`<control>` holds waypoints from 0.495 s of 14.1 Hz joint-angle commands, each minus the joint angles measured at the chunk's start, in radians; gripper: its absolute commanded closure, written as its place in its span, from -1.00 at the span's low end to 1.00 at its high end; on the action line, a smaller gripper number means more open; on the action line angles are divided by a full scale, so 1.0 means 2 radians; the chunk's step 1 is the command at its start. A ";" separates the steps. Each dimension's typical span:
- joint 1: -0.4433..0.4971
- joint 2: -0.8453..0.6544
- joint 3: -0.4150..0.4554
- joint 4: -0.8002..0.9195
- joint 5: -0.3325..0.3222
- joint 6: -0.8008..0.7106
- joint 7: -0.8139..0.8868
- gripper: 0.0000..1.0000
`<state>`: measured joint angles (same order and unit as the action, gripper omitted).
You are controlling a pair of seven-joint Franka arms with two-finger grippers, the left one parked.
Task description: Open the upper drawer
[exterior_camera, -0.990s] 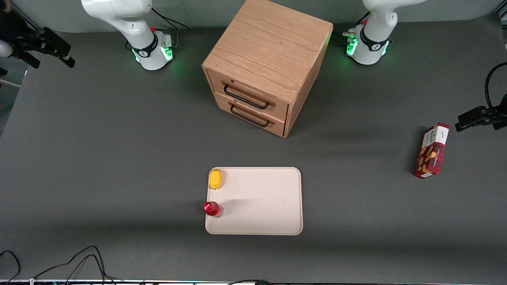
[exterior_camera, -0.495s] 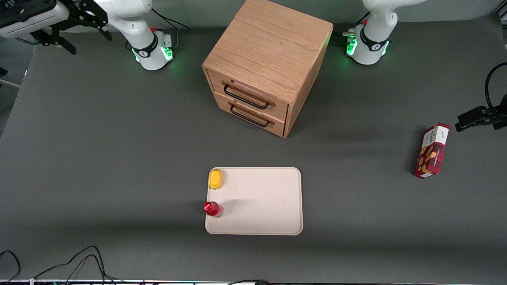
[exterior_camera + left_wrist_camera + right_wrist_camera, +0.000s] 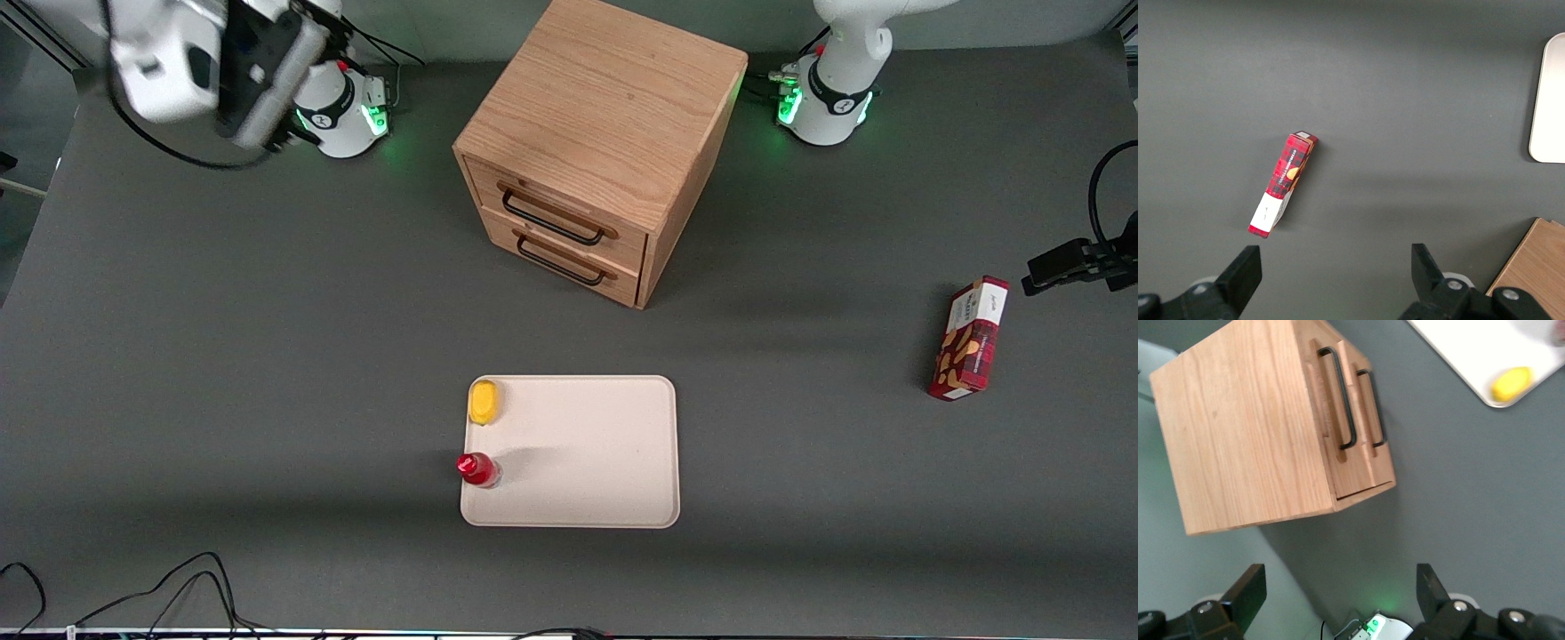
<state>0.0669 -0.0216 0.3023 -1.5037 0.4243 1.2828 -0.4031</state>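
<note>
The wooden cabinet (image 3: 613, 98) stands at the back of the table, between the two arm bases. Its upper drawer (image 3: 556, 203) is shut flush, with the long black wire handle (image 3: 551, 222) across its front. The lower drawer (image 3: 569, 258) under it is shut too. My gripper (image 3: 267, 80) hangs high in the air near the working arm's base (image 3: 342, 111), well off to the side of the cabinet and touching nothing. In the right wrist view the gripper (image 3: 1341, 587) is open and empty, with the upper drawer (image 3: 1321, 420) and its handle (image 3: 1343, 400) some way ahead.
A pale tray (image 3: 605, 444) lies nearer the front camera than the cabinet, with a yellow object (image 3: 484, 402) and a red-capped bottle (image 3: 477, 468) at its edge. A red box (image 3: 969, 338) lies toward the parked arm's end. Cables (image 3: 178, 587) trail along the near table edge.
The working arm has swung in from the table's end toward the cabinet, and its gripper now sits above its own base. Both drawers have stayed shut.
</note>
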 commanded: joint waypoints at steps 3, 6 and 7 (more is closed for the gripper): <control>0.002 0.139 0.057 0.026 0.012 0.057 -0.029 -1.00; 0.021 0.187 0.087 0.015 -0.018 0.130 -0.029 -1.00; 0.023 0.205 0.100 0.012 -0.036 0.153 -0.029 -1.00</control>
<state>0.0929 0.3273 0.4621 -1.5036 0.4067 1.5332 -0.4502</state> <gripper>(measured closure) 0.000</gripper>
